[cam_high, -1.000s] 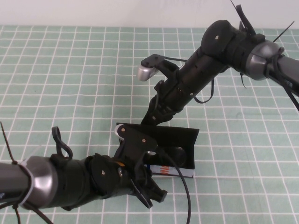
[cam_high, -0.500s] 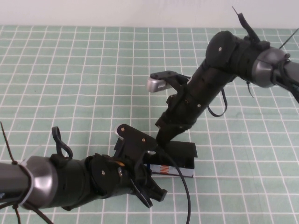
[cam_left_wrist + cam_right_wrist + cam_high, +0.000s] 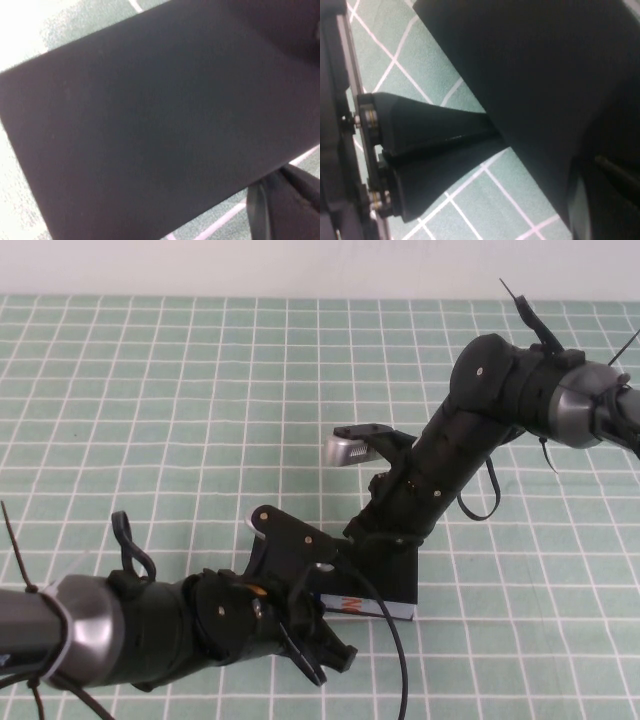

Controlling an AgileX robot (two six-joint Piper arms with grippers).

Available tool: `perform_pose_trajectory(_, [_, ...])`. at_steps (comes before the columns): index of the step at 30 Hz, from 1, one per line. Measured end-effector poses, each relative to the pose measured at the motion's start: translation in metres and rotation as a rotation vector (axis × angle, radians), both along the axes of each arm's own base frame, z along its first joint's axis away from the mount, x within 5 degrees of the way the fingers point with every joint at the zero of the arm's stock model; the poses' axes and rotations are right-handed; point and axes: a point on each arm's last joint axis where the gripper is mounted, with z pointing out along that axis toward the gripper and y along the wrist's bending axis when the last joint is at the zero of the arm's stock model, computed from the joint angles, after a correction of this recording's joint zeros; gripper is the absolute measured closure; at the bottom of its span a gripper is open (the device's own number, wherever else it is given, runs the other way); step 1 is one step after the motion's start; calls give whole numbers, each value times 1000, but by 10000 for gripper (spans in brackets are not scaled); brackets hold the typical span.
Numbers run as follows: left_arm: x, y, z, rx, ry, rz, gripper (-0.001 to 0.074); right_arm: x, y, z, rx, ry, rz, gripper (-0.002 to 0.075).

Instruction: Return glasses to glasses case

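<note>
The glasses case lies on the green grid mat, its black lid lowered almost flat and its white printed side facing me. The glasses are hidden. My right gripper reaches down from the right and rests on the rear edge of the lid. My left gripper sits against the left end of the case. The black lid fills the left wrist view and most of the right wrist view.
The green grid mat stretches to the left and back of the case. A pale wall edge runs along the far side. Both arms crowd the case from front left and back right.
My right gripper has moved forward and down with the lid, which has swung from upright to nearly flat over the case. The left arm has stayed in place.
</note>
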Motion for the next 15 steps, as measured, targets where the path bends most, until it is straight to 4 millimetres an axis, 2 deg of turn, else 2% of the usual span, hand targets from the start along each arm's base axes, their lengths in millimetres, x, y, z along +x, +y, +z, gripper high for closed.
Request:
perform_pose_trajectory(3, [0, 0, 2, 9, -17, -27, 737, 0, 0, 1, 4, -8, 9, 737])
perform_pose_trajectory(6, [-2, 1, 19, -22, -54, -42, 737, 2, 0, 9, 4, -42, 20, 737])
perform_pose_trajectory(10, [-7, 6, 59, -81, -172, -90, 737, 4, -1, 44, 41, -165, 3, 737])
perform_pose_trajectory(15, [-20, 21, 115, -157, -354, -150, 737, 0, -8, 98, 95, -390, -55, 737])
